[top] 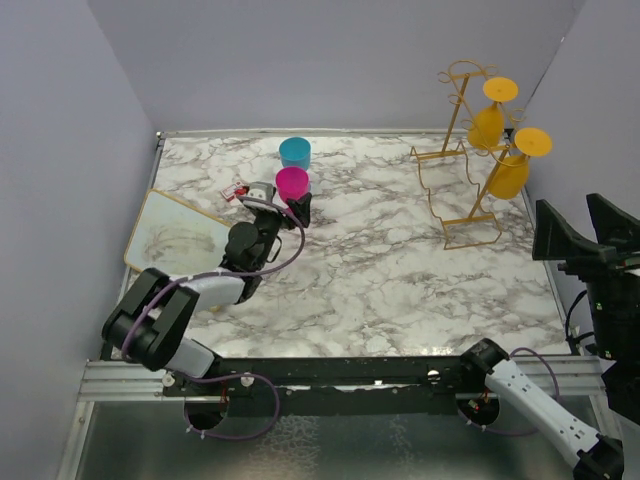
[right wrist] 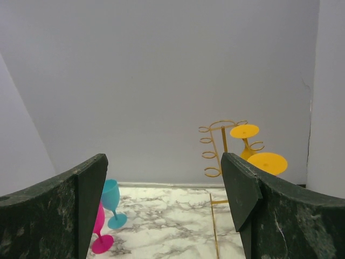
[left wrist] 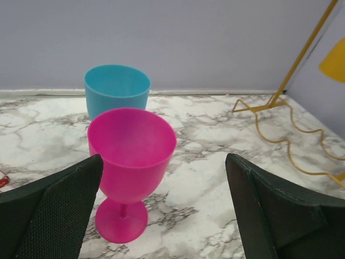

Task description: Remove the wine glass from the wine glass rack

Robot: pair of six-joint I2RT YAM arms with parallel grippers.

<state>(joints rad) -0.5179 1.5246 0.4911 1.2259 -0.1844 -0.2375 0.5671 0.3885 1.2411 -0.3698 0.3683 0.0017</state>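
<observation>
The gold wire wine glass rack [top: 455, 118] stands at the back right, near the right wall. Two yellow wine glasses hang upside down on it, one further back [top: 487, 125] and one nearer [top: 510, 172]. The rack also shows in the left wrist view [left wrist: 304, 56] and the right wrist view [right wrist: 223, 141]. My left gripper [top: 288, 207] is open on the left side of the table, its fingers on either side of an upright pink wine glass [left wrist: 132, 162]. My right gripper [top: 585, 235] is open and empty, raised near the right edge and facing the rack from a distance.
A blue wine glass [top: 295, 152] stands upright just behind the pink one [top: 292, 183]. A white board with a wooden rim [top: 178, 235] lies at the left edge. A small red and white item [top: 235, 190] lies next to it. Grey walls close in the left, back and right sides.
</observation>
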